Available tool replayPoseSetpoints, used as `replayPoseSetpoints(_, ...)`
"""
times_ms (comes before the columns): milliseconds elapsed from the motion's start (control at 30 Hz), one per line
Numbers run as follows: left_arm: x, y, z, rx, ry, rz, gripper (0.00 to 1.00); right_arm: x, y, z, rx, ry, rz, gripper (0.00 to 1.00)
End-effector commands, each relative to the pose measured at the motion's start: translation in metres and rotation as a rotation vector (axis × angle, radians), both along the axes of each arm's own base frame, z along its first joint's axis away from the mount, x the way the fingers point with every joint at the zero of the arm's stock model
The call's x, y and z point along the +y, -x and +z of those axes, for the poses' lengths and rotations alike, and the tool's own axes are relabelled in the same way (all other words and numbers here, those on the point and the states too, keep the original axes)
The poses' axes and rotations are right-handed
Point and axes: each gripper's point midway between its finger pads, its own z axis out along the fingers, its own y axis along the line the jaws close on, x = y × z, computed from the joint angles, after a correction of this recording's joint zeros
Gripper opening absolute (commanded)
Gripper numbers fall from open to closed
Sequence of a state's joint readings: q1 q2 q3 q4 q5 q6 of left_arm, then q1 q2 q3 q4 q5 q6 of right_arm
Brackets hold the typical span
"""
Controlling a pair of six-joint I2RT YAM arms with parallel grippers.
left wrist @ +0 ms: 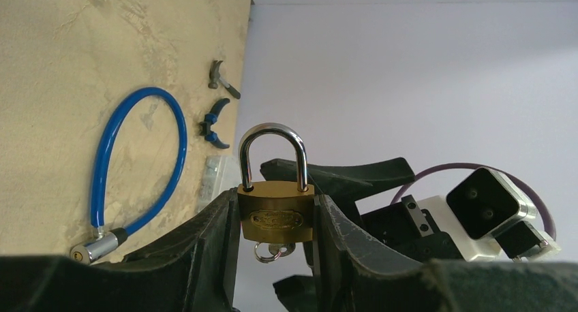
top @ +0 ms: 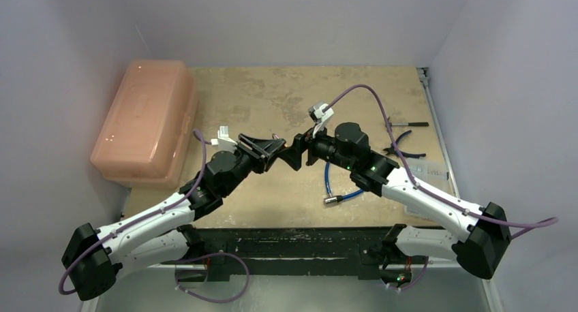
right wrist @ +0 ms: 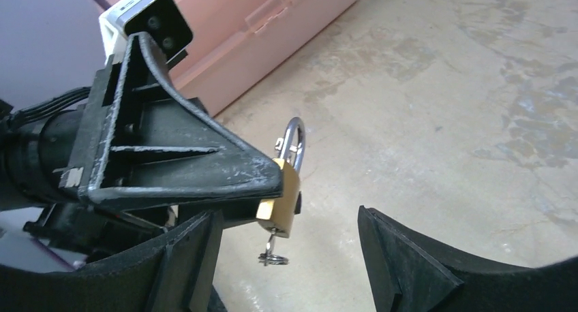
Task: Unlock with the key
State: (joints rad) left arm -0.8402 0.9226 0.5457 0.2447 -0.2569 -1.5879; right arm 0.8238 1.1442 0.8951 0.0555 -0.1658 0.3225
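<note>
My left gripper (left wrist: 276,197) is shut on a brass padlock (left wrist: 276,216) and holds it upright above the table by its body. The steel shackle (left wrist: 272,131) sits in the body on both sides. A small key (left wrist: 276,251) with a ring sticks out of the bottom of the lock. In the right wrist view the padlock (right wrist: 285,189) and the key (right wrist: 272,247) hang between the fingers of my right gripper (right wrist: 285,218), which is open and touches neither. In the top view the two grippers, left (top: 269,152) and right (top: 298,152), meet tip to tip over the table's middle.
A pink plastic box (top: 146,118) stands at the table's left edge. A blue cable lock (top: 337,186) lies under the right arm. Blue-handled pliers (top: 403,147), a small dark tool (top: 407,125) and a clear packet (top: 433,169) lie at the right edge.
</note>
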Motion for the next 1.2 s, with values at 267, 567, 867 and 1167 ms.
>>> replayPoseSetpoints(267,-0.003,0.002,0.042,-0.058,0.117,-0.015,0.0,-0.004,-0.03,0.022,-0.121,-0.075,-0.146,0.74)
replayPoseSetpoints(567,-0.006,0.001,0.04,-0.049,0.132,-0.018,0.0,0.002,-0.034,0.017,-0.137,-0.088,-0.167,0.59)
replayPoseSetpoints(867,-0.005,0.0,0.033,-0.041,0.118,-0.011,0.0,0.007,-0.03,0.003,-0.097,-0.083,-0.158,0.11)
replayPoseSetpoints(1167,0.004,0.006,0.025,-0.068,0.1,-0.011,0.7,-0.003,-0.013,0.01,-0.073,-0.122,-0.134,0.0)
